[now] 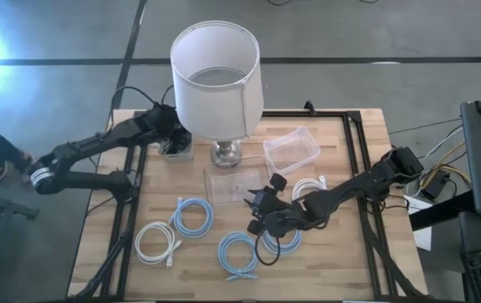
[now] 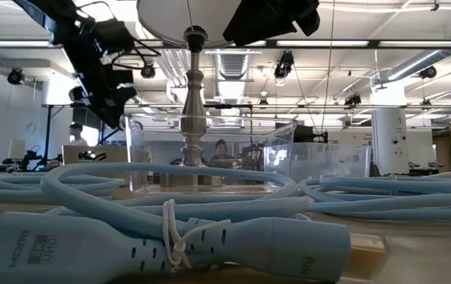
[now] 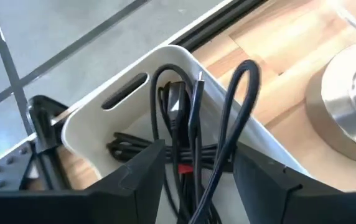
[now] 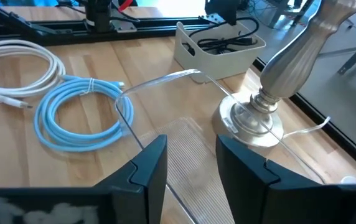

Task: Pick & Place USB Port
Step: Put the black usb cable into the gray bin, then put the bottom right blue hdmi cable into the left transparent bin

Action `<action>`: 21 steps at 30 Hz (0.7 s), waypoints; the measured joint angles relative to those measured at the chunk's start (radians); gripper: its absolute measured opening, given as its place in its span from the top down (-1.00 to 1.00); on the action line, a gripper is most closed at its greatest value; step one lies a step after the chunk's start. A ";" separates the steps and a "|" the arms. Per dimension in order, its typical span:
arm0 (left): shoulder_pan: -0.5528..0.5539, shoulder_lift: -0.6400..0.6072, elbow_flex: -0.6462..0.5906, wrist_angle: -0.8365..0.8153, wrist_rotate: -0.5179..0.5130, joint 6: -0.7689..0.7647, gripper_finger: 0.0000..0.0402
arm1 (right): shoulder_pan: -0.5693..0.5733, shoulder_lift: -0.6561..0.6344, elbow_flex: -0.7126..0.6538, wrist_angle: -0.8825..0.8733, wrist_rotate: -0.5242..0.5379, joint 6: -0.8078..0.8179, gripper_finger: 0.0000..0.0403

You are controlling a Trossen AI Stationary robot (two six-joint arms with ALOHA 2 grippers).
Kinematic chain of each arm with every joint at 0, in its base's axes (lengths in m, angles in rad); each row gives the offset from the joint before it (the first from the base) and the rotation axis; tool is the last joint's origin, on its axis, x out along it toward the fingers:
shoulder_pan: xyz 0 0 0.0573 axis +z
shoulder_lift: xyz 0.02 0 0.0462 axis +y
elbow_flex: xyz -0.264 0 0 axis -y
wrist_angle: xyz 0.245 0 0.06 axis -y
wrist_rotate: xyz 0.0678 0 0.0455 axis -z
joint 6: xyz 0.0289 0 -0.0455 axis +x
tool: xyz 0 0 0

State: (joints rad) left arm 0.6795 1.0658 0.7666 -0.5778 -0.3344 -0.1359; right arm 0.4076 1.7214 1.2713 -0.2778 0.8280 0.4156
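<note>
A white bin [image 3: 91, 124] stands at the table's far left, beside the lamp base [image 1: 226, 153]. Black cords lie in it, among them a black block on a cord [image 3: 175, 102] that I take for the USB port. My left gripper [image 3: 200, 152] hangs open just above the bin [image 1: 176, 150], slanting down, and black cord loops [image 3: 243, 81] rise between its fingers. My right gripper [image 4: 190, 155] hovers open over a clear tray [image 1: 235, 181] at mid-table, with nothing between its fingers. The right wrist view also shows the bin [image 4: 218, 46] with its cords. My left gripper stands open over the bin with cord loops rising between its fingers. I cannot tell whether either finger touches them.
A lamp with a wide white shade [image 1: 215, 76] overhangs the bin. A second clear tray [image 1: 291, 150] sits to the right of the lamp. Coiled blue cables [image 1: 194, 215] [image 1: 240, 252] and white cables [image 1: 156, 242] [image 1: 308, 185] lie across the near half. Black frame rails [image 1: 354, 168] run along the table's sides.
</note>
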 joint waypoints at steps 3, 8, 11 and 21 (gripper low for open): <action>-0.001 -0.047 0.006 -0.055 0.017 -0.024 0.07 | 0.000 0.000 0.000 -0.004 -0.002 0.002 0.35; -0.002 -0.136 -0.001 -0.078 0.157 -0.036 0.09 | 0.000 0.000 0.000 -0.013 -0.060 0.027 0.34; -0.008 -0.189 -0.002 -0.076 0.212 -0.032 0.11 | 0.000 -0.006 0.000 -0.040 -0.164 0.088 0.33; -0.080 -0.353 -0.032 -0.070 0.214 -0.029 0.11 | 0.000 -0.013 -0.003 -0.496 -0.353 0.568 0.34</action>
State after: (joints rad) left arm 0.5991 0.7124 0.7349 -0.6476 -0.1203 -0.1653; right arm 0.4076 1.7084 1.2679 -0.7735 0.4745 0.9837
